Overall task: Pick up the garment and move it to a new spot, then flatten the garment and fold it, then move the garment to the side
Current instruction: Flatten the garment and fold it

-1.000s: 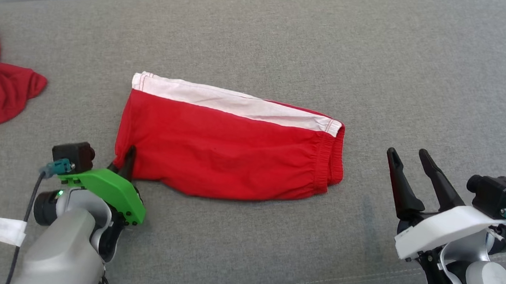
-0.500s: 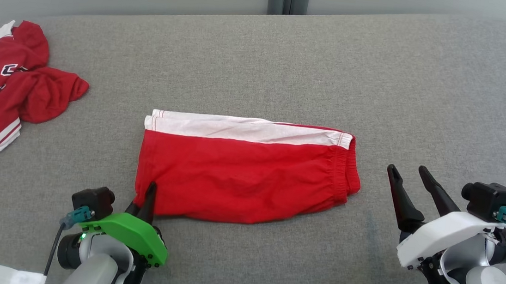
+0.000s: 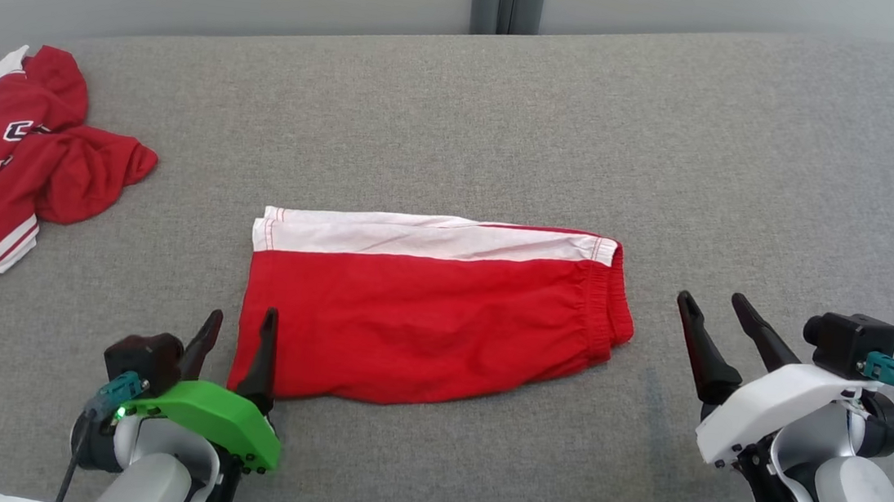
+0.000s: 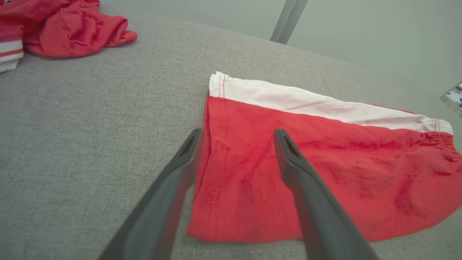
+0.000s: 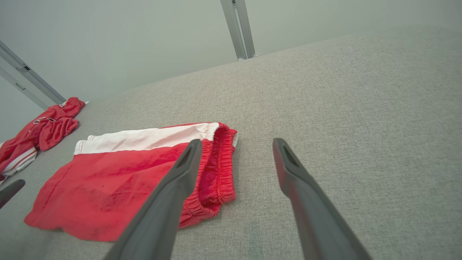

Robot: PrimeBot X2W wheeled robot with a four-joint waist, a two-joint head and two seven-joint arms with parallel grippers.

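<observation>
Grey upholstery (image 3: 508,126) bears folded red shorts (image 3: 424,314); left hand (image 3: 242,315) and right hand (image 3: 711,298) gape empty, so shifting the shorts aside likely needs a grip

Left tool (image 3: 242,315) sits low, fingers spread wide apart; right tool (image 3: 710,298) matches it, fingers parted, both pointing forward.

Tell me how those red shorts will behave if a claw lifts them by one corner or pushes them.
The red shorts are thin, creased cloth lying limp, so lifted by a corner they would probably droop. They look light for their size. Pushed across the gray woven cushion, they would likely bunch up rather than slide.
</observation>
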